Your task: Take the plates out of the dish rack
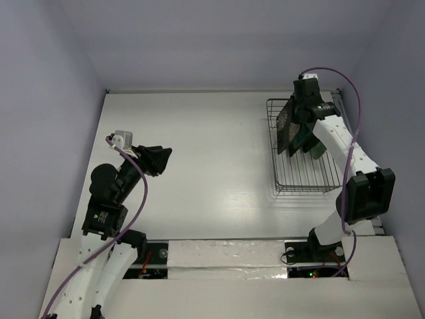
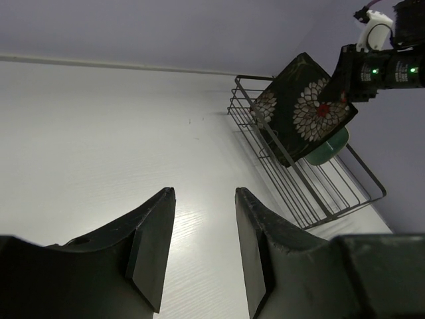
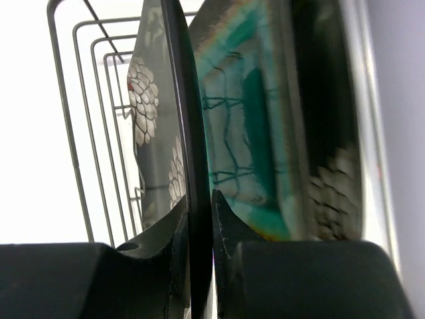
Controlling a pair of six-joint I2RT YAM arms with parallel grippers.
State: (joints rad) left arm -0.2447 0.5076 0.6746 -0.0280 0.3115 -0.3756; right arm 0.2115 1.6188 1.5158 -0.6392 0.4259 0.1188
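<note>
My right gripper [image 3: 199,201]: clamped on the thin rim of a black flowered plate [image 3: 156,126], one finger on each face. The pinch sits at the bottom centre of the right wrist view.
Held plate: it stands on edge and leans a little. In the left wrist view its lower corner is down among the wires. I cannot tell whether it touches the floor of the rack.
Dish rack [image 1: 302,189]: a dark wire basket in the upper right of the overhead view, on the white table [image 1: 199,166]. My right gripper is above its far end.
Teal plate [image 3: 246,133]: upright in the rack, just right of the held plate in the right wrist view. They are very close, but I cannot tell if they touch.
Second flowered plate [image 3: 332,186]: blurred at the right edge of that view, beyond the teal one.
My left gripper [image 2: 202,196]: fingers apart with nothing between them, over bare table. It is at the left middle of the overhead view, well apart from the rack. The rack and plates show in the upper right of the left wrist view.
</note>
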